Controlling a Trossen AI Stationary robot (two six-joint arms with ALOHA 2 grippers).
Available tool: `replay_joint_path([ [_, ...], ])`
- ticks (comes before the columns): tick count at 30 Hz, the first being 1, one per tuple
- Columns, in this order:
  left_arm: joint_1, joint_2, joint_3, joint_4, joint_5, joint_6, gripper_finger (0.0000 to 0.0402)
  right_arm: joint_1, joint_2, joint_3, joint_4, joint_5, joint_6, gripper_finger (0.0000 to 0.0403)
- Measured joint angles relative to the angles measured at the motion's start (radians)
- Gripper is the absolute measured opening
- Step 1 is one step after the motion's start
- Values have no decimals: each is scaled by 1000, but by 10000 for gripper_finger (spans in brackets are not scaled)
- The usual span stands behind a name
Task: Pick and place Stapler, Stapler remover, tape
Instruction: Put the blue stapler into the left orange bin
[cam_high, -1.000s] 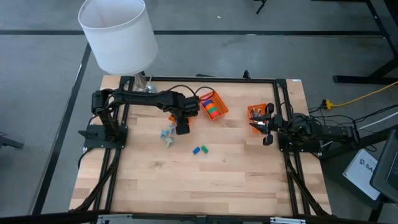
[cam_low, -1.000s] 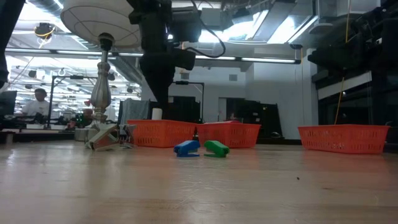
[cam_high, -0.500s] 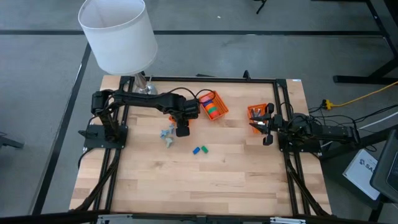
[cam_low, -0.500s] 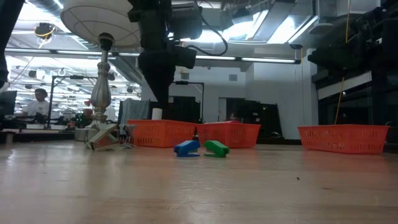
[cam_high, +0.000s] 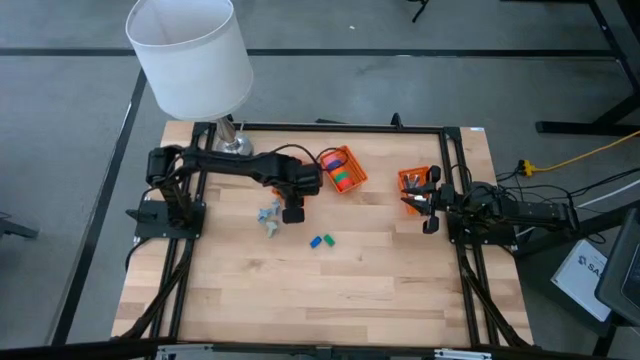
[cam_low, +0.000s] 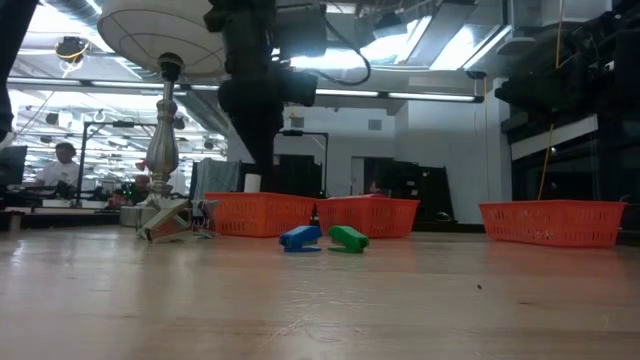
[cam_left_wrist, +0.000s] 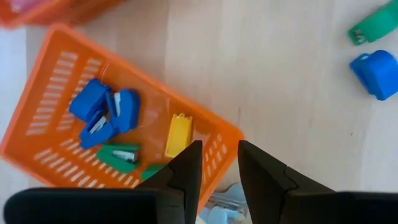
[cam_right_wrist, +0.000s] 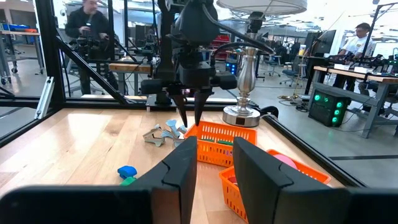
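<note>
Table (cam_high: 330, 290): lamp (cam_high: 190, 55) at the far left corner. Left gripper (cam_high: 293, 212) hangs over the near edge of an orange basket (cam_left_wrist: 37, 149) of small staplers (cam_left_wrist: 102, 112), fingers (cam_left_wrist: 186, 165) slightly apart, empty. Right gripper (cam_high: 430, 226) waits at the right side, fingers slightly apart. Tape (cam_high: 341, 174) sits in the middle basket (cam_high: 357, 176). Blue and green staplers (cam_high: 320, 241) lie loose on the table.

The left arm stretches across the table's far side, its left gripper (cam_high: 293, 214) pointing straight down — fingers (cam_left_wrist: 186, 171) slightly parted, nothing between them. The right gripper (cam_high: 428, 226) rests at the right edge, fingers apart — empty too.
</note>
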Motion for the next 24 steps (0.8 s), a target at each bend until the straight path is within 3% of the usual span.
replay_joint_path([
  [8,-93,0,0,139,2,94,95,0,0,0,0,0,0,108],
  [15,-187,0,0,271,17,36,100,0,0,0,0,0,0,108],
  [18,-219,0,0,283,53,-52,107,0,0,0,0,0,0,108],
  [24,-253,5,0,281,57,-394,147,0,0,0,0,0,0,108],
])
